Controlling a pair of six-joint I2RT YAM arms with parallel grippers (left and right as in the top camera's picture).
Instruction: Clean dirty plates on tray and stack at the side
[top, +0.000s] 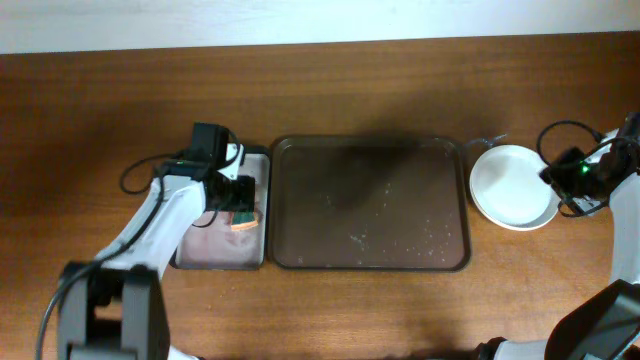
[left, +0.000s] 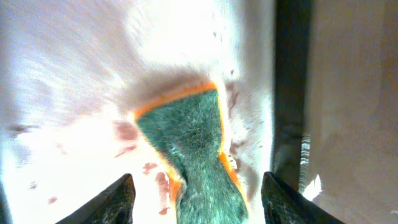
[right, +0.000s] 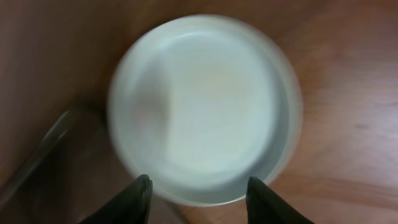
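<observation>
The plates (top: 512, 187) sit as a white stack on the table, just right of the tray (top: 370, 140); the top one looks clean, and it fills the right wrist view (right: 205, 106). The large dark brown tray holds no plates, only scattered specks and droplets. My right gripper (top: 556, 186) is open and empty, its fingers (right: 199, 199) hovering over the stack's near edge. My left gripper (top: 240, 200) is open, its fingers (left: 199, 202) on either side of a green and orange sponge (left: 193, 137) without touching it.
The sponge (top: 243, 222) lies on a smaller black-rimmed tray (top: 215, 250) left of the brown tray; its pale inside (left: 74, 74) is smeared with red sauce spots. Cables trail beside both arms.
</observation>
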